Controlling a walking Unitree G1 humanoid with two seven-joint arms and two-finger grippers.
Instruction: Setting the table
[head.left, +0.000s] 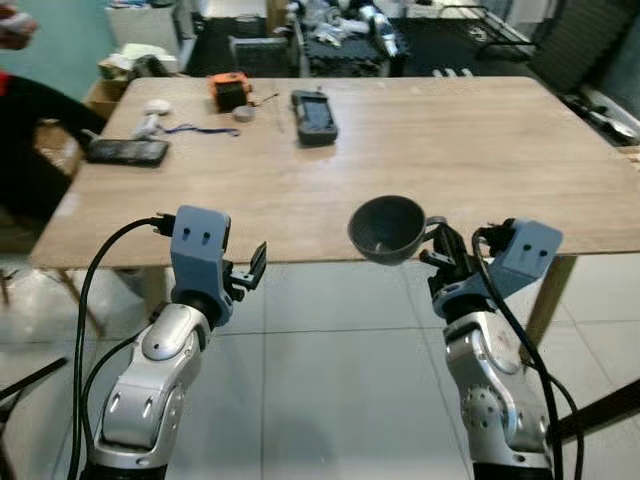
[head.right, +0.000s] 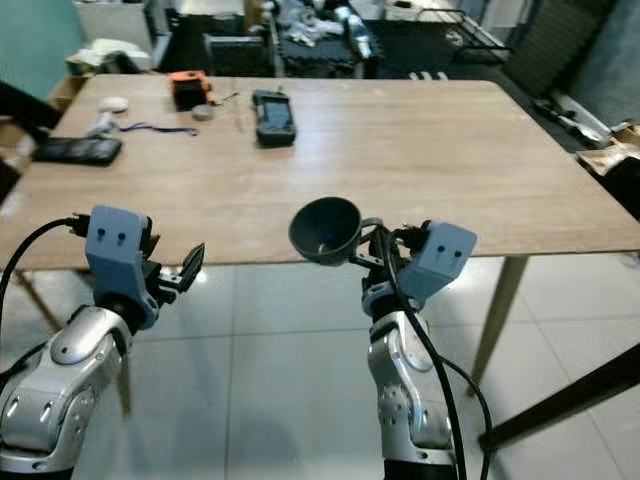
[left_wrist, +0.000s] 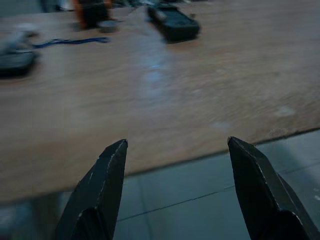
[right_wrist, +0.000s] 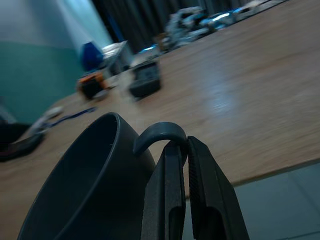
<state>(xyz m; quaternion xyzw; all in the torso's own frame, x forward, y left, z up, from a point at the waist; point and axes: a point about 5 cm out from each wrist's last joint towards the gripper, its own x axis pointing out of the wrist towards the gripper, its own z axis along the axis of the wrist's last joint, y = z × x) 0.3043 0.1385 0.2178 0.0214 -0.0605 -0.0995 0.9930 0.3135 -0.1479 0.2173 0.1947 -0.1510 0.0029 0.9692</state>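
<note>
R gripper (head.left: 440, 245) pinches handle of dark cup (head.left: 386, 228) at centre frame over table (head.left: 480, 150) edge; L gripper (head.left: 255, 266) lower left, fingers spread, empty.

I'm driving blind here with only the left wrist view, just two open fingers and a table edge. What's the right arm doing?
Observer: The right gripper is shut on the handle of a dark grey cup, held at the near edge of the wooden table.
Operator: Is the cup upright?
Observer: No, it's tipped, its opening facing up and toward the robot.
Operator: Is it resting on the table yet?
Observer: I can't tell for sure; it hangs at the edge, partly over the floor.
Operator: Anything ahead of it?
Observer: The wood just beyond the cup is bare; a black handheld device lies farther back.
</note>
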